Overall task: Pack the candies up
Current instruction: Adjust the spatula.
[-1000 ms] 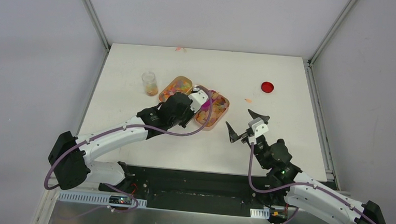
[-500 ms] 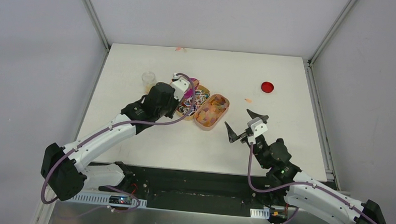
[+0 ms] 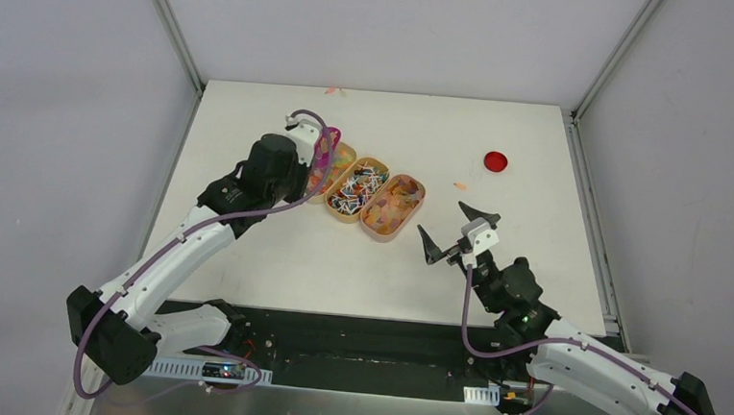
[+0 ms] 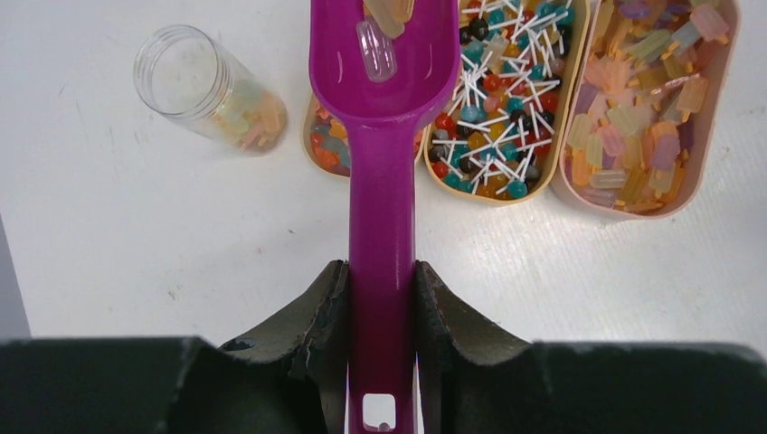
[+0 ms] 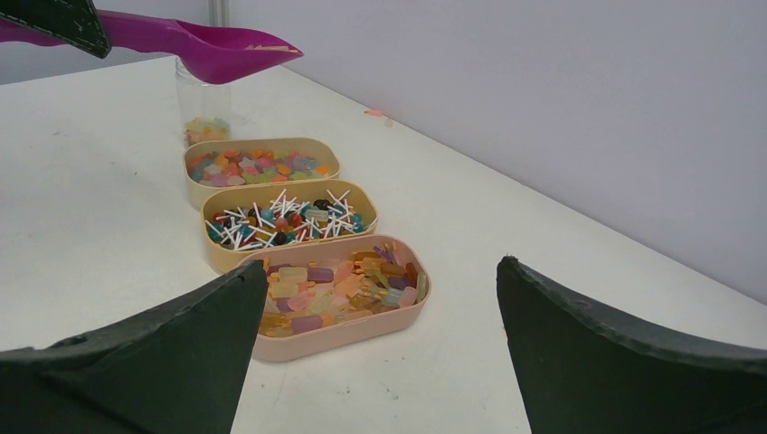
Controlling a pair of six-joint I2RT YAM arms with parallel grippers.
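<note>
The candies lie in three oval trays in the left wrist view: mixed bright bits (image 4: 327, 149), small balls on white sticks (image 4: 502, 90), and pastel gummies (image 4: 642, 99). My left gripper (image 4: 382, 271) is shut on the handle of a magenta scoop (image 4: 384, 63), which carries a few pale gummies (image 4: 378, 50) and hangs over the left and middle trays. A clear jar (image 4: 203, 86) with some gummies at its bottom stands just left of the scoop. My right gripper (image 5: 380, 264) stands open and holds nothing, right of the pink tray (image 5: 339, 339). In the top view my left gripper (image 3: 301, 155) hides the jar.
A flat red disc (image 3: 496, 161) lies at the back right of the table (image 3: 535, 237). One stray candy (image 3: 460, 186) lies near it and another (image 3: 332, 91) at the table's far edge. Grey walls close in the sides and back.
My left gripper has carried the scoop from the right-hand tray leftward and back, across the middle tray, toward the jar. The right arm has not moved.
</note>
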